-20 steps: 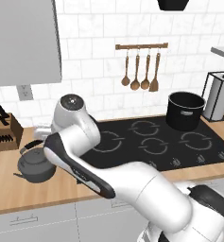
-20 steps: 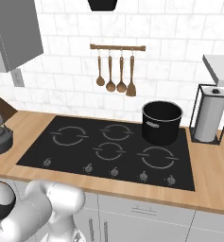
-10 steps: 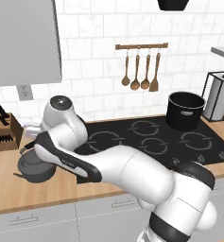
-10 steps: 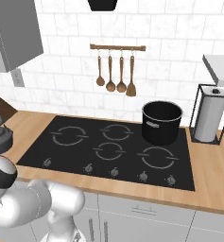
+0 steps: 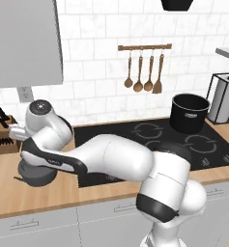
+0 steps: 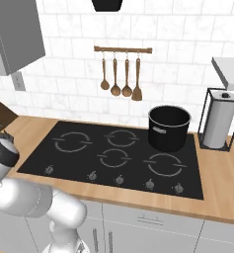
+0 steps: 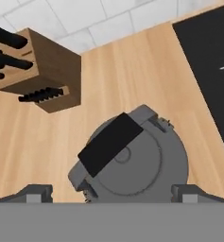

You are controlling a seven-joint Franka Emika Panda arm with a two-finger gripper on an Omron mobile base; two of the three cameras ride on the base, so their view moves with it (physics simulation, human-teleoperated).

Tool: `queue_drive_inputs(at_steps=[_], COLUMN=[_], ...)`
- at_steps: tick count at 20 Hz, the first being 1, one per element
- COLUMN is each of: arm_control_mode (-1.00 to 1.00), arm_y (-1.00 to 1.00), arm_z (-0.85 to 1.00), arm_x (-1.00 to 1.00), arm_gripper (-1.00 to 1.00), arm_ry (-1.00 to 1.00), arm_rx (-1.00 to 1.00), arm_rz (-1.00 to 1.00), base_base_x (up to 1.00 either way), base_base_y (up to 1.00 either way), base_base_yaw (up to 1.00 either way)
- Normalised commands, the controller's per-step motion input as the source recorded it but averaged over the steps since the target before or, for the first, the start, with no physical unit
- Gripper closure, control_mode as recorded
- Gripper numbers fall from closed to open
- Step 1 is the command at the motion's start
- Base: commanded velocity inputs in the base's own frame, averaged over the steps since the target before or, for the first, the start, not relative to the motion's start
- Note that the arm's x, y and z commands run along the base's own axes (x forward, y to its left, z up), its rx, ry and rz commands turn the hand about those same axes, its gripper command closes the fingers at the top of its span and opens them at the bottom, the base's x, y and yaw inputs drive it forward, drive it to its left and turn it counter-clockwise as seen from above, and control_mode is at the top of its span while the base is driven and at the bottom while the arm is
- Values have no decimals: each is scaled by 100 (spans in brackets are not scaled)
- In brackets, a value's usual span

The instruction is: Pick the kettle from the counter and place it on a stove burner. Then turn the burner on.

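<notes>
Directly beneath the wide-open, empty gripper (image 7: 111,193) sits the kettle (image 7: 132,158), handle (image 7: 109,143) running diagonally between the 2 fingertips (image 7: 35,193).

**Little room on the knife block side**

Around the kettle (image 7: 132,158) the counter (image 7: 132,71) is bare toward the cooktop (image 7: 210,56). The knife block (image 7: 42,71) stands near on the other side, its handles sticking out away from the cooktop
</notes>
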Motion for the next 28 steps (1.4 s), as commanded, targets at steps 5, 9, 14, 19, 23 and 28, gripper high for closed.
queue_drive_inputs(at_steps=[5,9,14,19,23,28], arm_control_mode=[-100,-100,-100,-100,-100,-100], arm_y=[0,0,2,9,3,0], arm_z=[-30,-35,-22,-24,-33,-6], arm_x=[10,24,34,35,18,2], arm_gripper=[-100,-100,-100,-100,-100,100], arm_ry=[13,10,0,0,8,1], arm_rx=[-1,0,-1,-4,-4,0], arm_rz=[0,0,0,0,0,0], base_base_x=[0,0,0,0,0,0], base_base_y=[0,0,0,0,0,0], base_base_yaw=[0,0,0,0,0,0])
